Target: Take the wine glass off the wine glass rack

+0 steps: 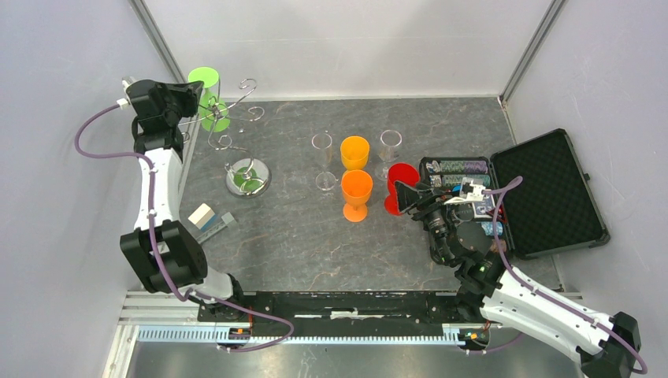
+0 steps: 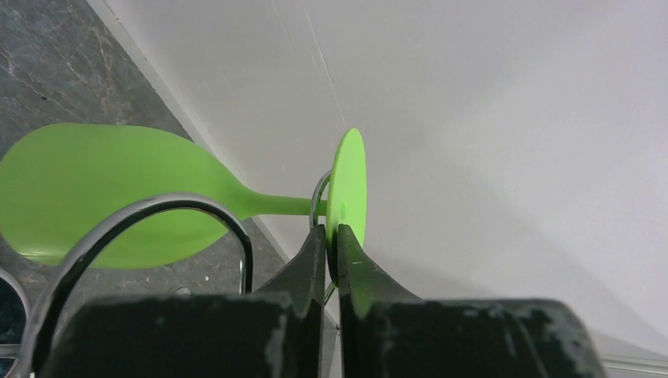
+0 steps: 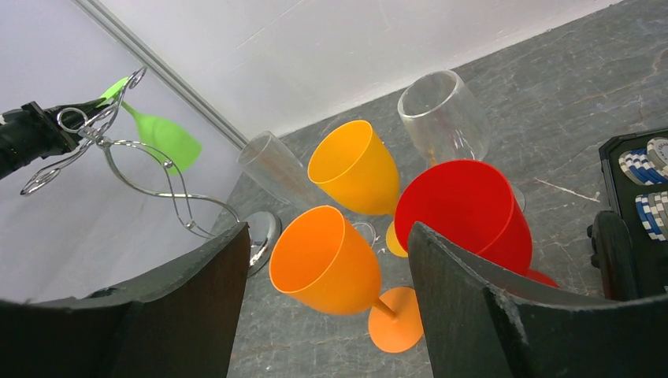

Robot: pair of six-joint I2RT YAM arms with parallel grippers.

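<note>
The open black case (image 1: 551,193), just right of the right pincer (image 3: 327,236), holds rows of poker chips (image 1: 461,167). That pincer hangs with its jaws wide and empty, a red goblet (image 3: 465,209) just ahead of it. The wine glass rack (image 1: 223,143) stands beside the left pincer (image 2: 332,244), which is pinched closed on the round foot of the green wine glass (image 2: 118,189), whose stem sits in a rack hook just beyond the fingertips.
</note>
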